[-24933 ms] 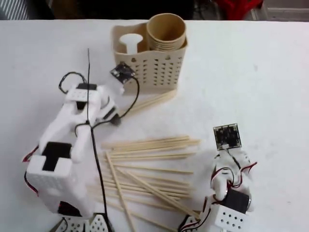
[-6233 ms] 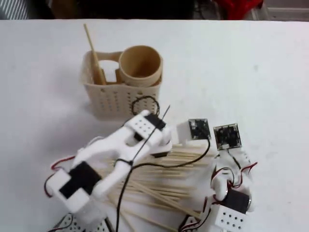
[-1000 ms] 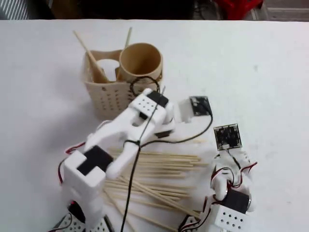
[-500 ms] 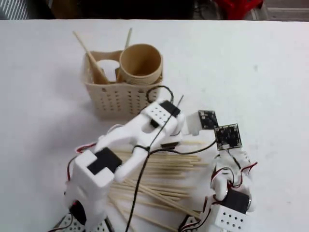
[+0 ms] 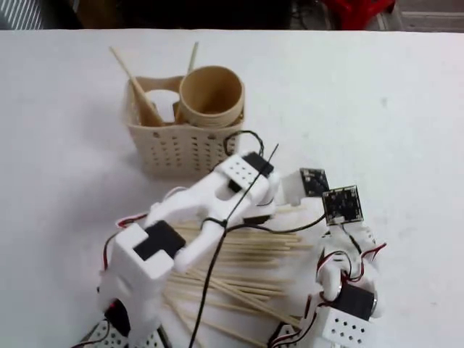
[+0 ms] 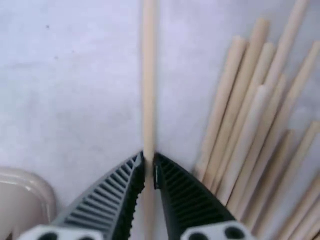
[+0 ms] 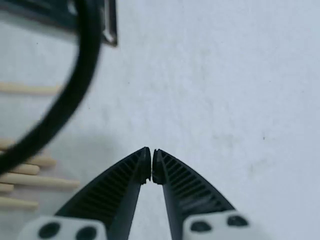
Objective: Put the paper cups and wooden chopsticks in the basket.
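White table (image 5: 406, 109), left hand (image 6: 149, 172) clamped on one chopstick (image 6: 148, 75).
I observed the basket (image 5: 181, 148) at the table's far side, with the paper cups (image 5: 211, 94) stacked in one compartment and two chopsticks (image 5: 134, 85) leaning in the other. The loose pile (image 5: 261, 254) of wooden chopsticks lay on the table nearer the arms. The left hand's jaws were pinched on a single chopstick just beside that pile. The right hand (image 7: 151, 167) was closed on nothing, tips touching, over bare table near the pile's ends.
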